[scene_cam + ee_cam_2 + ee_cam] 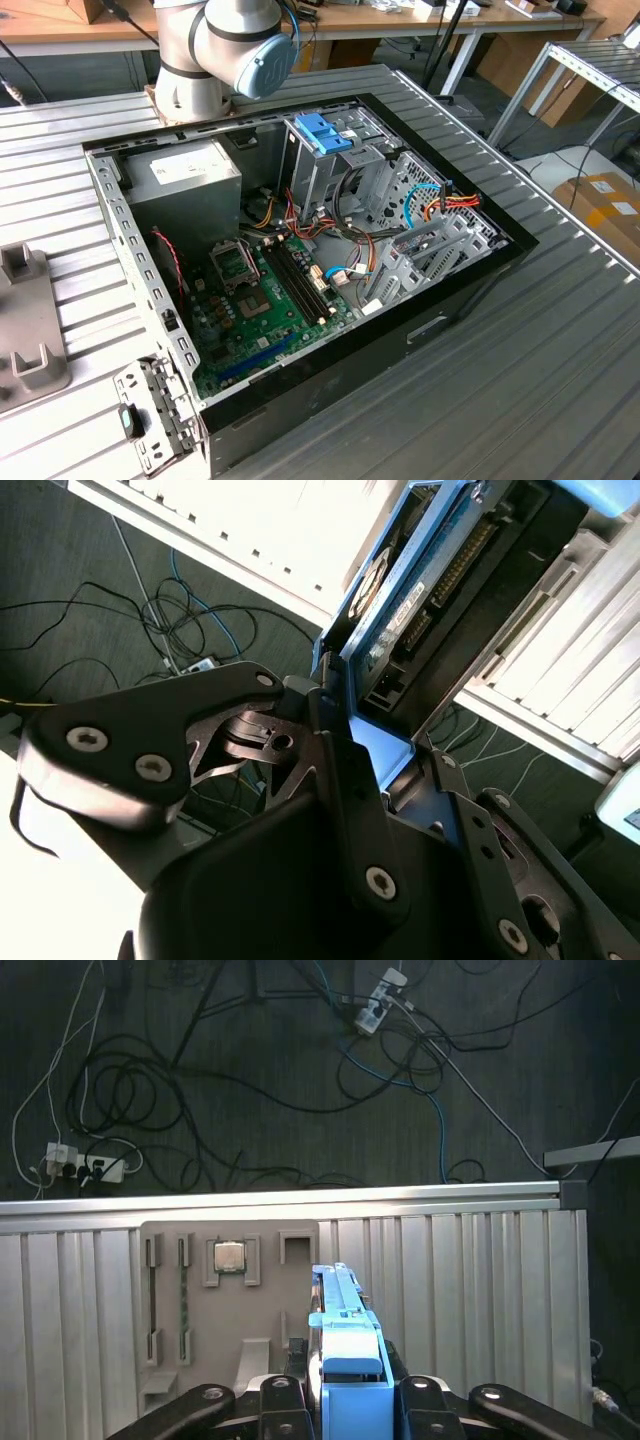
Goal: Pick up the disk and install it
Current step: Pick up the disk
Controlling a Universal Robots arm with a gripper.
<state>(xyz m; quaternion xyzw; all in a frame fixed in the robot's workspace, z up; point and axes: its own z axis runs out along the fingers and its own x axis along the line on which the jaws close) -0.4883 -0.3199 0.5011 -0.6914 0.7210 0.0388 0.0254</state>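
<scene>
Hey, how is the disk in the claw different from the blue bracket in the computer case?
The disk is clamped in the claw above the ribbed table; the blue bracket stands in the computer case. In the second wrist view the disk shows a circuit board between its rails; the bracket looks empty, though I can't be sure. Both have light-blue plastic.

Nothing printed can be read anywhere. A white label lies on the grey power-supply box in the far corner of the open computer case, toward the exterior view's left, its print too small to make out. In the second wrist view a narrow white sticker on the disk carries dark marks, and a pale label sits on a cardboard box beyond the desk's edge at the exterior view's right, both unreadable.
</scene>
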